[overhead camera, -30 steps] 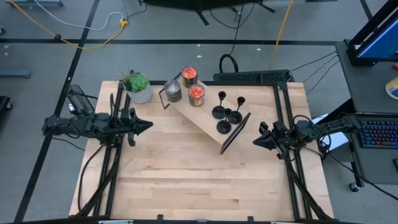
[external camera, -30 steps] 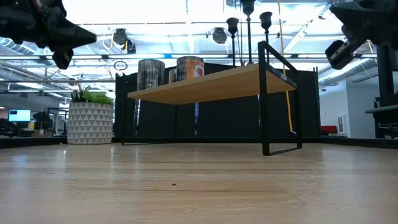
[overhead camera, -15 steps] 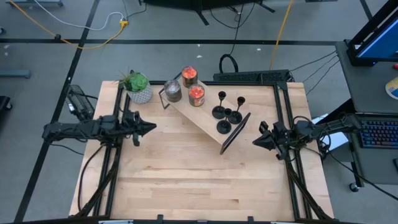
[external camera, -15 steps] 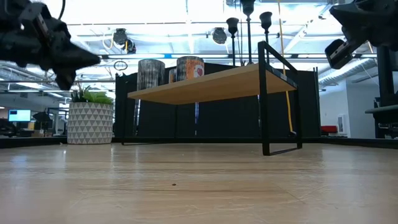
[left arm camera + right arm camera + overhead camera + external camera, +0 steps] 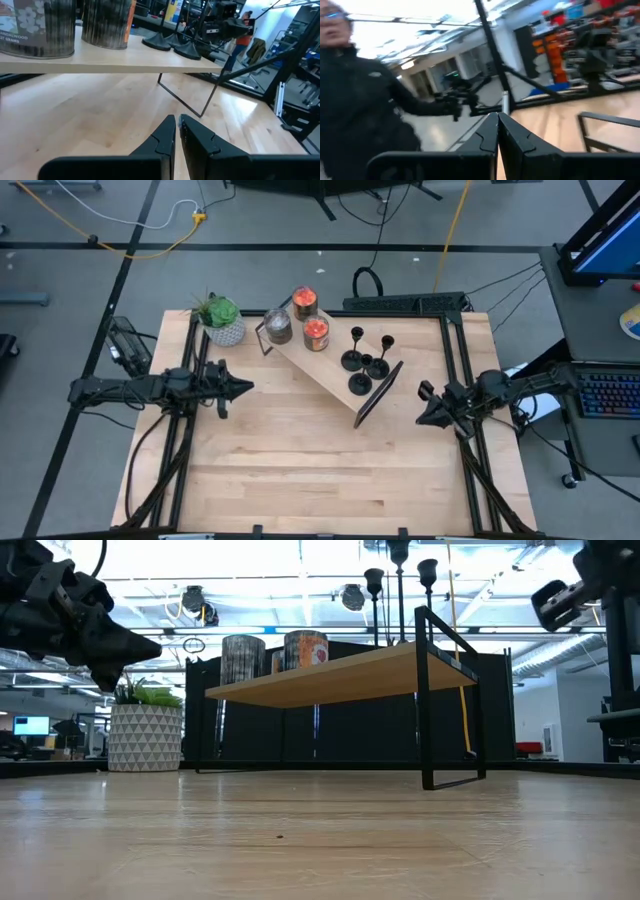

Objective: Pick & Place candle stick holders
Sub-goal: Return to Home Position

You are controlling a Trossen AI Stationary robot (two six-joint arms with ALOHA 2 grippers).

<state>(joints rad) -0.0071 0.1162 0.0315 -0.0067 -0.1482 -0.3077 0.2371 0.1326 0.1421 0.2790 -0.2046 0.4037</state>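
Several black candle stick holders [image 5: 362, 365] stand by their round bases on the right end of a wooden shelf with a black frame [image 5: 330, 360]. Their stems and cups show in the low view [image 5: 374, 582], their bases in the left wrist view [image 5: 172, 44]. My left gripper [image 5: 246, 388] is shut and empty, in the air left of the shelf, pointing toward it; it also shows in the low view [image 5: 150, 644] and its wrist view [image 5: 177, 122]. My right gripper [image 5: 422, 416] is shut and empty, in the air right of the shelf [image 5: 497, 119].
Three jar candles [image 5: 300, 320] stand on the shelf's left end. A potted plant [image 5: 222, 320] stands at the table's far left. A person in a dark top [image 5: 365, 100] shows in the right wrist view beyond the table. Bare wood [image 5: 320, 460] lies toward the near edge.
My left gripper has gone toward the table's right edge, nearer the shelf, and come down a little. My right gripper has drawn back a little toward the table's right and near edges and risen. Both stay shut. The holders have not moved.
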